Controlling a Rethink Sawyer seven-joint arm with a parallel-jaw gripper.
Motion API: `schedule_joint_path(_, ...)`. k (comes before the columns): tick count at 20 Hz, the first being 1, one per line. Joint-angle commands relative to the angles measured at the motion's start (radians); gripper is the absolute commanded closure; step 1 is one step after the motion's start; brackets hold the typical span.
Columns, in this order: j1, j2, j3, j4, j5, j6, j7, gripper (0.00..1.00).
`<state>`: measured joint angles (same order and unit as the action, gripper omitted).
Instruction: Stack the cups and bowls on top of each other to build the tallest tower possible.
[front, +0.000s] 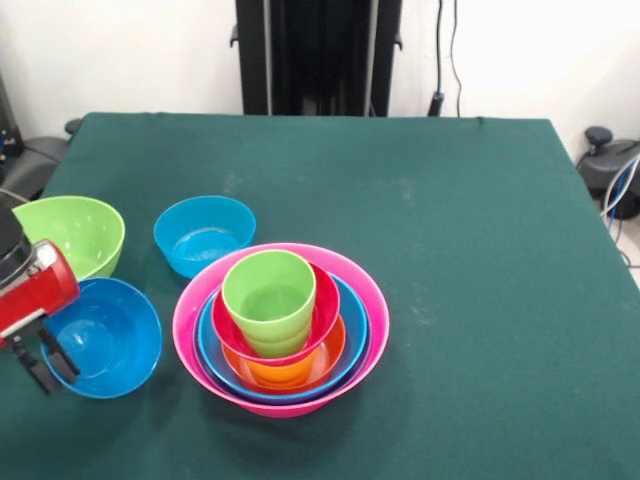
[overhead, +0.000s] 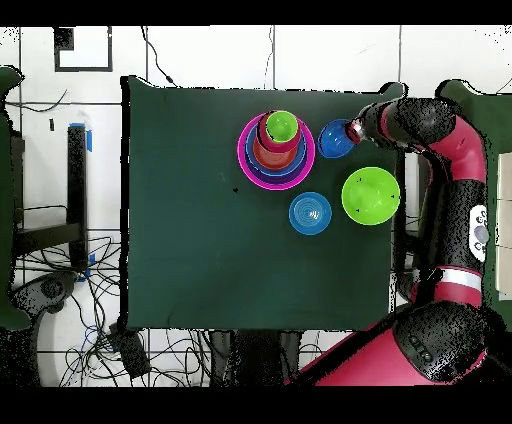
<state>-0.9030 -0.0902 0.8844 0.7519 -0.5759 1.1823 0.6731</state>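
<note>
Plainly, everything turned on how the gripper (front: 46, 365) stood to the blue bowl (front: 100, 337) at the near left of the table (front: 470, 230) in the front view. Its two dark fingers (front: 57, 352) pointed down. They sat at the bowl's left rim, one seeming to reach over the edge into the hollow and the other outside it; whether either touched the rim could not be told. The bowl was tilted, and being round it offered no long axis, so the wall at the fingers looked as good a grip as any.

The tower (front: 281, 330) stood just to the right of that bowl: a big pink bowl (front: 372, 330) outermost, with blue, orange and red-pink pieces nested inside and a green cup (front: 268, 293) on top. Farther back lay a smaller sky-blue bowl (front: 204, 235) and a lime green bowl (front: 75, 233), both loose. The blue bowl's carry to the tower would run rightward.
</note>
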Motion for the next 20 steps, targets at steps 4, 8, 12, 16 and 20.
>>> schedule_joint_path(4,0.041,-0.054,-0.014,-0.007,0.044,0.094,-0.141,1.00)
schedule_joint_path(8,0.026,-0.107,-0.032,0.036,0.085,0.111,-0.079,1.00)
schedule_joint_path(12,0.002,-0.164,-0.054,0.105,0.119,0.096,-0.007,1.00)
schedule_joint_path(16,-0.037,-0.250,-0.077,0.223,0.162,0.049,0.080,1.00)
schedule_joint_path(20,-0.071,-0.340,-0.095,0.339,0.208,0.014,0.161,1.00)
